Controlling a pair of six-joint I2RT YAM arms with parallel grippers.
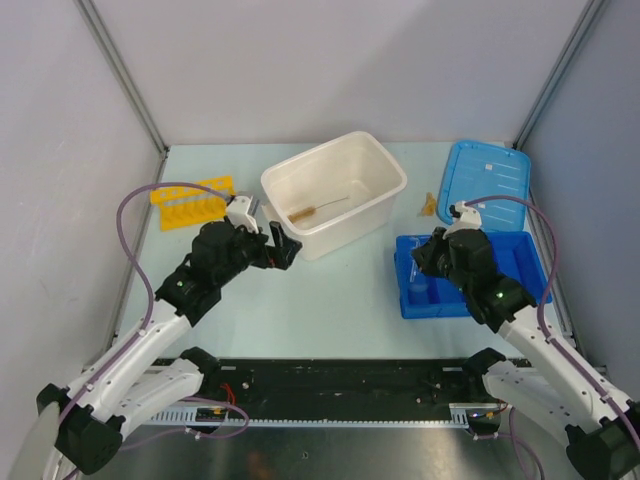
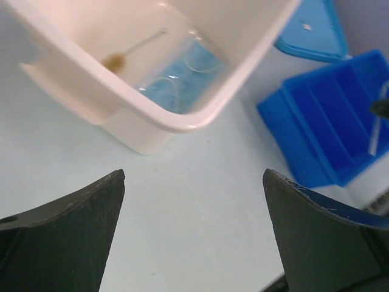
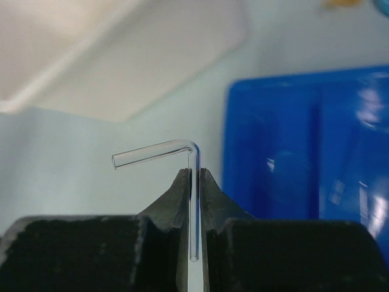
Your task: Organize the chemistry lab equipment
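My right gripper (image 3: 193, 173) is shut on a clear glass tube bent at a right angle (image 3: 192, 159); its short arm points left above the fingertips. In the top view this gripper (image 1: 420, 257) hovers at the left edge of the blue divided tray (image 1: 520, 262). My left gripper (image 2: 193, 182) is open and empty above bare table, just in front of the white tub (image 2: 182, 121); it also shows in the top view (image 1: 288, 251). A wire brush with tan bristles (image 1: 318, 210) lies in the tub (image 1: 385, 175). A pale blue piece (image 2: 179, 76) shows inside the tub. The yellow rack (image 1: 193, 201) lies at the far left.
The blue lid (image 1: 487, 172) lies at the back right, with a small amber piece (image 1: 429, 205) beside it on the table. The blue tray (image 2: 331, 128) and lid (image 2: 313, 30) also show in the left wrist view. Grey walls close in the table.
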